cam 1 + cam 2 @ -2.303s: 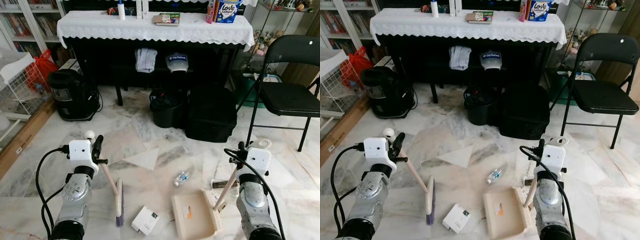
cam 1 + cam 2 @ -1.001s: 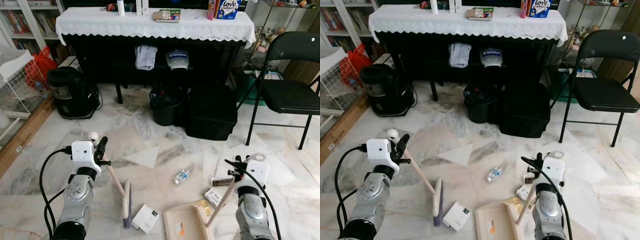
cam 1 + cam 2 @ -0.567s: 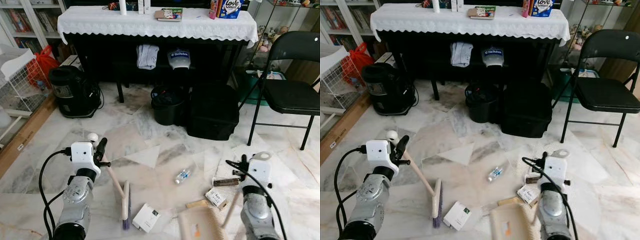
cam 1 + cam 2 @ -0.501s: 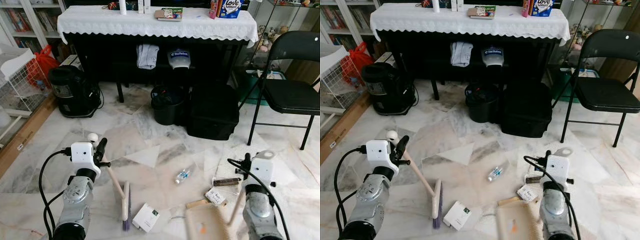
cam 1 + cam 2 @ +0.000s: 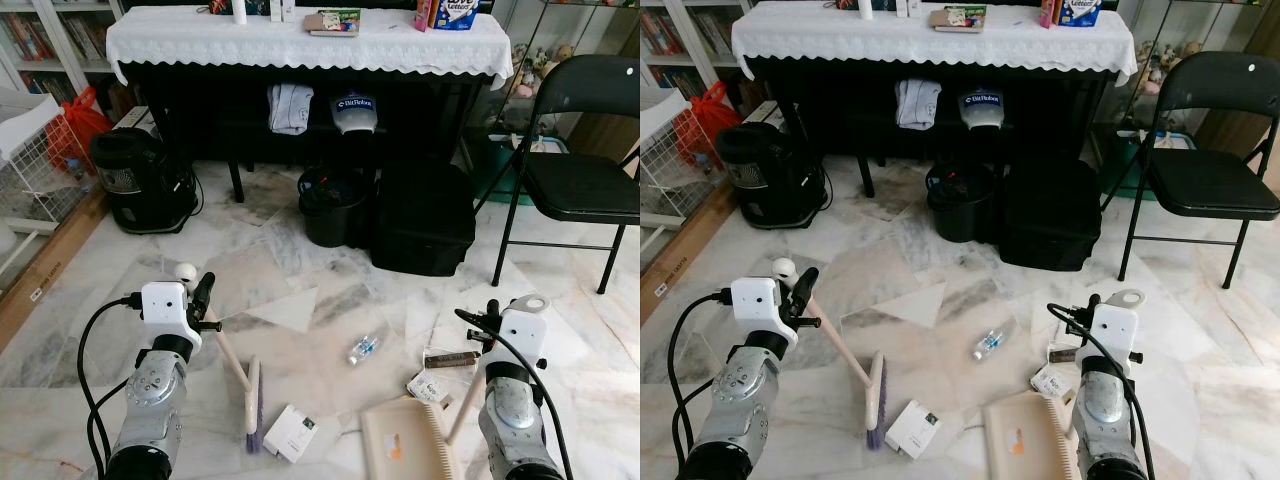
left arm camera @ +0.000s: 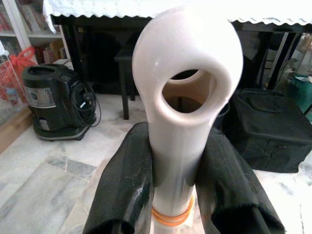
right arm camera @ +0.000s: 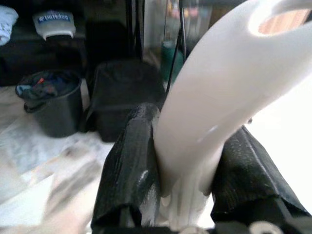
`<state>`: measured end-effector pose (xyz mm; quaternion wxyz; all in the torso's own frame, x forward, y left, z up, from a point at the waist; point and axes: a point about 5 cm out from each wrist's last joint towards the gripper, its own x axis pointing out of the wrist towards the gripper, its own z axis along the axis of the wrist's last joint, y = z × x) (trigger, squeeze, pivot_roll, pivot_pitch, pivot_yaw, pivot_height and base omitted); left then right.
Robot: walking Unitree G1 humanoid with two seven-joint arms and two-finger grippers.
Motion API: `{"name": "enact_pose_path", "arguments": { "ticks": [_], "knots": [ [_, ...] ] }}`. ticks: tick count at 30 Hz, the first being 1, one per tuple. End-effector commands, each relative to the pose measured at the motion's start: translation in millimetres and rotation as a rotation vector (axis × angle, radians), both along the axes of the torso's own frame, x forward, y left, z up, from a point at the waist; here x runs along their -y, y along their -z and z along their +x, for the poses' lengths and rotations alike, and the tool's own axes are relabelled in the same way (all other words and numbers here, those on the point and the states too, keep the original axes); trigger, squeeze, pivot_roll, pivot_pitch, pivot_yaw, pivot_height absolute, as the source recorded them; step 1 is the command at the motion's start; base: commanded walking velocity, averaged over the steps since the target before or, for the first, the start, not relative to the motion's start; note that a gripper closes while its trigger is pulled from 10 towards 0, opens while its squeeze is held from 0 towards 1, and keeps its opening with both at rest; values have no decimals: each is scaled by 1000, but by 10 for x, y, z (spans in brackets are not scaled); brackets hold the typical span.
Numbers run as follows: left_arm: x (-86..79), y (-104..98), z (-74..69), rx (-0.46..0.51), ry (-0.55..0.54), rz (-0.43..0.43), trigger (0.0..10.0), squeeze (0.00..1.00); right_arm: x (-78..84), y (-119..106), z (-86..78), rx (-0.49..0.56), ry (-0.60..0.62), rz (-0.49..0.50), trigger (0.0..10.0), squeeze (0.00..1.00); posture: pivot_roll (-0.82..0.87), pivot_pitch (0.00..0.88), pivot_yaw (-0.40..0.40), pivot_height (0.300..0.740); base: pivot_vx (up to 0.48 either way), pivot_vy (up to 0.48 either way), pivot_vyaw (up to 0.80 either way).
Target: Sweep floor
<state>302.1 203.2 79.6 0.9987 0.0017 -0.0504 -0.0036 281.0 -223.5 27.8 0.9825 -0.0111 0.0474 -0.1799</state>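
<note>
My left gripper [image 5: 201, 300] is shut on the cream handle [image 6: 187, 97] of a hand brush. The brush head [image 5: 252, 405] rests on the marble floor, bristles to the left of a white box [image 5: 290, 433]. My right gripper [image 5: 489, 322] is shut on the pale handle [image 7: 214, 97] of a beige dustpan [image 5: 400, 445], which lies flat on the floor at the lower right. Litter lies between them: a small plastic bottle [image 5: 363, 348], a small packet [image 5: 429, 386] by the pan's far corner, and a dark bar [image 5: 450, 360].
Ahead stand a black bin [image 5: 333, 205] and a black bag [image 5: 422, 220] under a table with a white cloth [image 5: 300, 45]. A black vacuum [image 5: 140, 180] and white wire rack [image 5: 30, 160] are at the left, a black folding chair [image 5: 580, 180] at the right.
The dustpan has slid left and then back right, ending next to the small packet. The brush head has shifted slightly right, closer to the white box. The camera view has shifted a little.
</note>
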Motion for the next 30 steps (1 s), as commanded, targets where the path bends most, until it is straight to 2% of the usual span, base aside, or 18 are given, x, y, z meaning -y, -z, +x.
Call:
{"name": "enact_pose_path", "arguments": {
  "ticks": [1,7,10,21,30],
  "knots": [
    [-6,-90,24,38,3,-10,10000,0,-71,-6,48,1,-16,48,10000,0,-110,50,1,740,0,0,0],
    [4,-85,29,35,5,-13,10000,0,-218,54,38,-15,-71,96,10000,0,-108,48,-3,740,0,0,0],
    [10,-85,36,34,7,-17,10000,0,-233,73,27,-21,-74,104,10000,0,-108,45,-4,740,0,0,0],
    [0,-50,17,18,4,-13,10000,0,-170,121,-20,-56,-67,64,10000,0,-104,46,-7,740,0,0,0],
    [-126,-52,1,23,-59,57,10000,0,-141,206,-78,-128,-33,14,10000,0,-94,64,-20,740,0,0,0]
  ]
}}
